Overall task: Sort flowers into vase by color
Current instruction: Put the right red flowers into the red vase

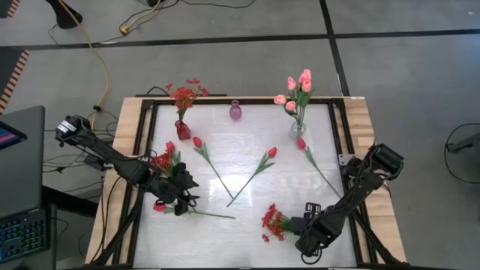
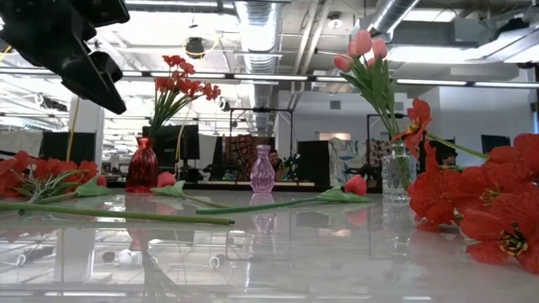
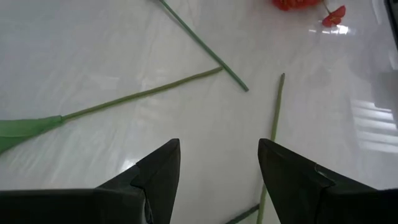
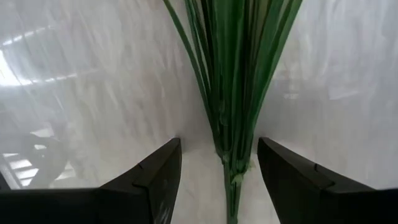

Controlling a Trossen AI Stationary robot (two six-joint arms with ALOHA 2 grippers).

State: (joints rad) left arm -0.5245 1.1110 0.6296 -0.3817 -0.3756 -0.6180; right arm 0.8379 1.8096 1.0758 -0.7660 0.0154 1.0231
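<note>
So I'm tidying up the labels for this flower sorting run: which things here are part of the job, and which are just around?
Part of the job:
red vase with red spray
purple vase, empty
clear vase with pink tulips
loose red tulips
red sprays

Just around:
yellow cable
keyboard

My arms are dark — near black throughout, built of chunky jointed segments with rounded housings at the elbows and shoulders. Black cables run alongside the links of my left arm and my right arm. My left gripper ends in two matte black fingers, wedge-shaped and tapering to blunt points. My right gripper carries the same pair — flat-faced, angular, unmarked.
</note>
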